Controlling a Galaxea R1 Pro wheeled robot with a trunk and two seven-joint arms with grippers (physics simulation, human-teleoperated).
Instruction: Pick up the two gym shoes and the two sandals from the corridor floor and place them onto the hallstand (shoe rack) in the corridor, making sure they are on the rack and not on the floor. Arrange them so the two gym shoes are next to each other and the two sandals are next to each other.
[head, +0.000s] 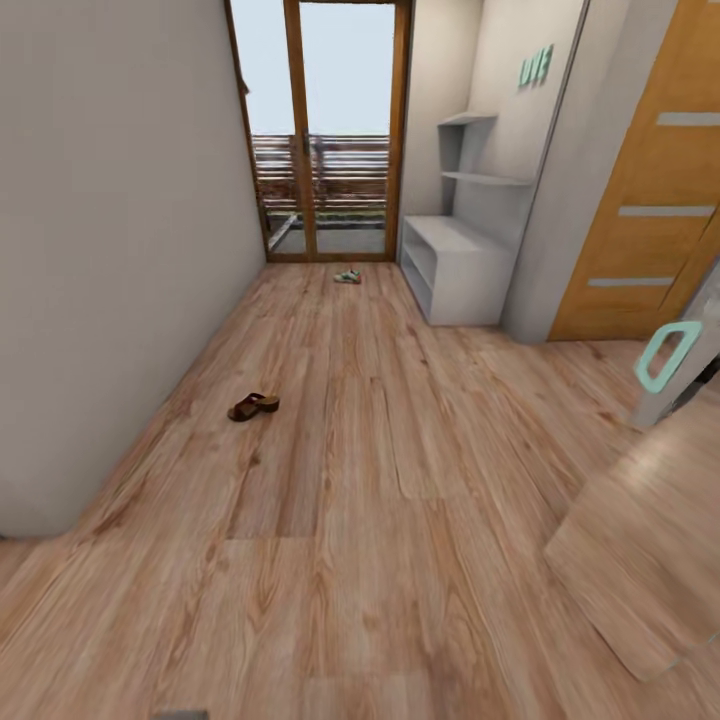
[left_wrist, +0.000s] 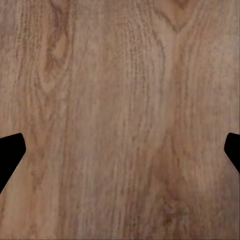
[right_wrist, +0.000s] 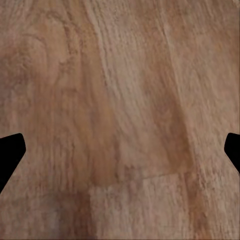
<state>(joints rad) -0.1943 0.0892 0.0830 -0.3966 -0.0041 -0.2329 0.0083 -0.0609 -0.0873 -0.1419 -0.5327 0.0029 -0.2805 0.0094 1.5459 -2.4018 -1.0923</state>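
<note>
One sandal (head: 253, 406) on corridor floor (head: 380, 480) | hallstand (head: 455, 268) far right | both hands spread wide, empty

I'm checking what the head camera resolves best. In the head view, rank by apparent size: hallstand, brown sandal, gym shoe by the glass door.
1. hallstand, clearly largest
2. sandal
3. gym shoe, smallest, though it lies much farther from the camera, so true size is unsure.

Green raised letters (head: 535, 66) on the wall (head: 520, 120), near its top above the shelves (head: 488, 178). Appear to read "LOVE"; too small to be sure. No other text legible.
</note>
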